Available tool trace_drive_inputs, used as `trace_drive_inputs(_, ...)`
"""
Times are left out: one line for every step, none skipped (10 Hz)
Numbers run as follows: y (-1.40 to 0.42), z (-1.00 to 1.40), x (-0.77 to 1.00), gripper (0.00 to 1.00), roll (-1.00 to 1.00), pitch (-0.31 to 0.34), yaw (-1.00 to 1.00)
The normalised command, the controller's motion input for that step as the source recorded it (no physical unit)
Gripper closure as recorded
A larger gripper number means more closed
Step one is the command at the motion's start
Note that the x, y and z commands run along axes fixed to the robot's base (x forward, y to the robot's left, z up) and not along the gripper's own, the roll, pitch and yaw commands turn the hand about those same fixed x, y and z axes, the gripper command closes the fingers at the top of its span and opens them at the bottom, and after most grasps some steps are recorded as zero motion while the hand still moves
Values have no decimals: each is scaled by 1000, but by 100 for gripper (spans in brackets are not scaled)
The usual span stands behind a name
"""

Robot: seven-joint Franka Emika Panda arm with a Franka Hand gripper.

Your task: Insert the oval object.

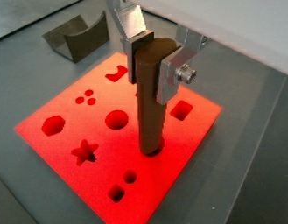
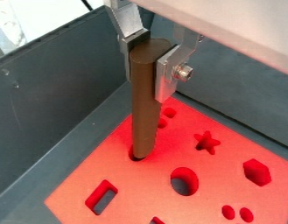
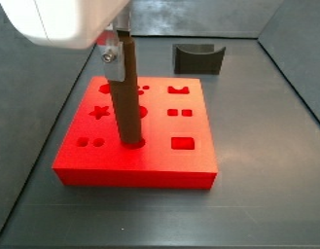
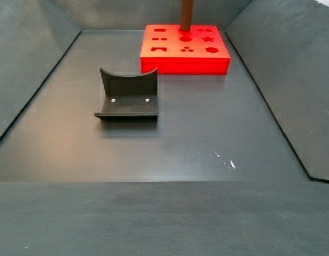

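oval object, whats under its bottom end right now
The end effector holds the oval object upright over the red block, its lower end meeting a hole in the block's top. The peg covers that hole, so its shape and depth of entry cannot be seen.

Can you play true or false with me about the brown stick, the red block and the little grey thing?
1. The gripper is holding the oval object upright. True.
2. The peg's lower tip is down at a hole in the red block. True; in both wrist views its tip meets the block's top face at a hole.
3. The oval object is lying flat on the floor. False; it stands upright, clamped between the silver fingers.
4. The small dark grey block sits on top of the red block. False; it rests on the floor, apart from it.
5. The red block has a star-shaped hole. True.
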Motion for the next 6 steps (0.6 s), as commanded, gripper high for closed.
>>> trace_drive_inputs(0, -134, 0, 100, 24, 3, 243)
trace_drive_inputs(-86, -91, 0, 100, 113, 0, 291)
trace_drive_inputs(-143, -9, 0, 100, 93, 0, 277)
trace_drive_inputs(-160, 0, 9, 100, 113, 4, 237)
trace_drive_inputs(-97, 0, 0, 100, 30, 0, 20)
trace_drive_inputs(-23, 0, 0, 100, 0, 0, 0)
